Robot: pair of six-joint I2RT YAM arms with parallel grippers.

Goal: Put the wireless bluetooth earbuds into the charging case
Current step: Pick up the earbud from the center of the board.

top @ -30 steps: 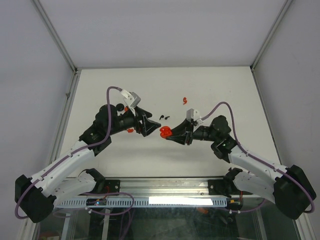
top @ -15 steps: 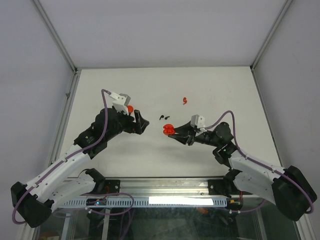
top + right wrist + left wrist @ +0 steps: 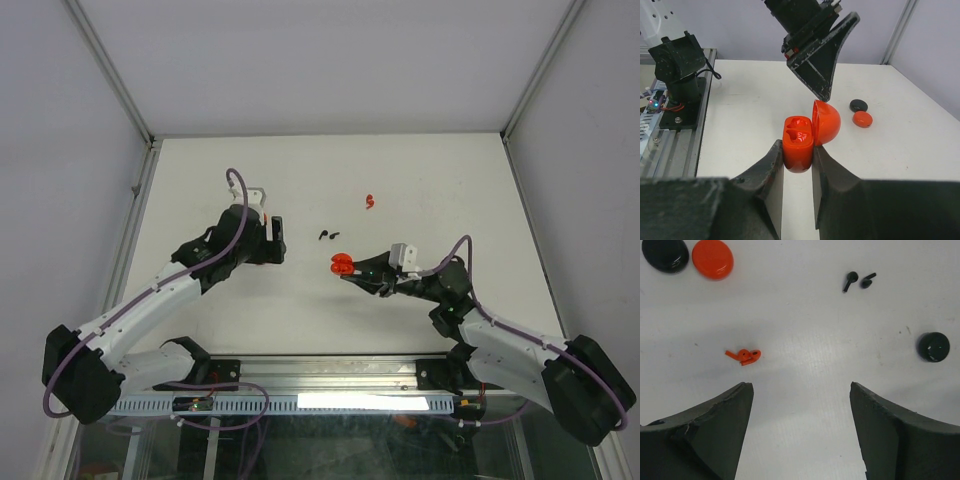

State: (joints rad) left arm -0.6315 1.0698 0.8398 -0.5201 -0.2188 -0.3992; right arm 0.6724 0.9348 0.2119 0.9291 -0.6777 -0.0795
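Two red earbuds (image 3: 743,356) lie on the table (image 3: 805,330) just ahead of one finger of the left gripper (image 3: 800,390), apparently touching each other. Two black earbuds (image 3: 859,281) sit farther ahead, nearer the other finger. This gripper's jaws are spread wide and hold nothing. The right gripper (image 3: 796,151) pinches the red case (image 3: 799,135) by its base, with the lid hinged open toward the left gripper.

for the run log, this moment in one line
left gripper: open, empty | right gripper: shut on open red case | earbuds: on table
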